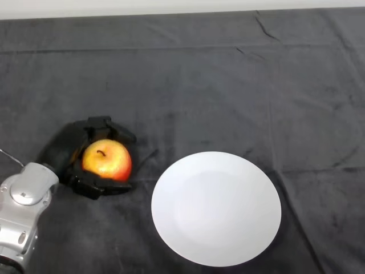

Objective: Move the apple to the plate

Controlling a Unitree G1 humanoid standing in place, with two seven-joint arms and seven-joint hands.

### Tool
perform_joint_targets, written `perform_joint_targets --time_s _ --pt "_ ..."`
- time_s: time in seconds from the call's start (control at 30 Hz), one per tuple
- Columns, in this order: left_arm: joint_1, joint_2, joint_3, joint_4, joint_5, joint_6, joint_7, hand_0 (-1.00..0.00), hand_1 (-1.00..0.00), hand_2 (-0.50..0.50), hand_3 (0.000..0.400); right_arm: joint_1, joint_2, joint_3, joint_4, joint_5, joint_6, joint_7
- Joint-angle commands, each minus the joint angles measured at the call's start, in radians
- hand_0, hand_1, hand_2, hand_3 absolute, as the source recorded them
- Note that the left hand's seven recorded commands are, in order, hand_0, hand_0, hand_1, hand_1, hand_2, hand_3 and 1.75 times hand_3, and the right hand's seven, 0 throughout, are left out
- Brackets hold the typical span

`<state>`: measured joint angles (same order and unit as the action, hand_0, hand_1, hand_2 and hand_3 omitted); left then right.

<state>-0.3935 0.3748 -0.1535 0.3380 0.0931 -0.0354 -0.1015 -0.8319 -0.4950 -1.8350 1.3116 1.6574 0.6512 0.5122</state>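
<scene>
A red and yellow apple (107,159) with its stem up sits in my black left hand (64,149) at the left of the table. The fingers curl over its far side and the thumb curls under its near side. The hand's fingertips (126,136) reach past the apple toward the right. A white round plate (216,208) lies on the dark cloth to the right of the apple, a short gap away, with nothing on it. My silver-grey arm (23,211) comes in from the lower left.
The dark cloth (228,91) covers the whole table and has creases near the far right. A pale strip (171,7) runs along the table's far edge.
</scene>
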Motion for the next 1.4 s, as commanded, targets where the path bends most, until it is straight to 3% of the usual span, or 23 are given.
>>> perform_joint_targets --time_s 0.03,0.3,0.7,1.37,1.4 --pt "-0.018 -0.008 -0.024 -0.061 0.017 -0.007 0.024 -1.0 -1.0 0.0 0.4 0.02 -0.022 -0.0133 -0.007 0.0001 0.008 0.0018" --pt "-0.037 -0.061 -0.12 -0.057 0.031 -0.038 0.077 -1.0 -1.0 0.0 0.4 0.02 -0.022 -0.0126 -0.008 0.0001 0.008 0.0019" --pt "-0.095 -0.105 -0.307 0.033 0.01 -0.098 0.104 -1.0 -1.0 0.0 0.4 0.02 -0.022 -0.0122 -0.008 0.0004 0.008 0.002" --pt "-0.199 -0.116 -0.494 0.2 -0.084 -0.175 0.042 -1.0 -1.0 0.0 0.4 0.021 -0.023 -0.0131 -0.006 0.0011 0.008 0.0023" --pt "-0.202 -0.114 -0.498 0.204 -0.088 -0.177 0.039 -1.0 -0.94 -0.03 0.4 0.021 -0.023 -0.0132 -0.006 0.0011 0.008 0.0023"
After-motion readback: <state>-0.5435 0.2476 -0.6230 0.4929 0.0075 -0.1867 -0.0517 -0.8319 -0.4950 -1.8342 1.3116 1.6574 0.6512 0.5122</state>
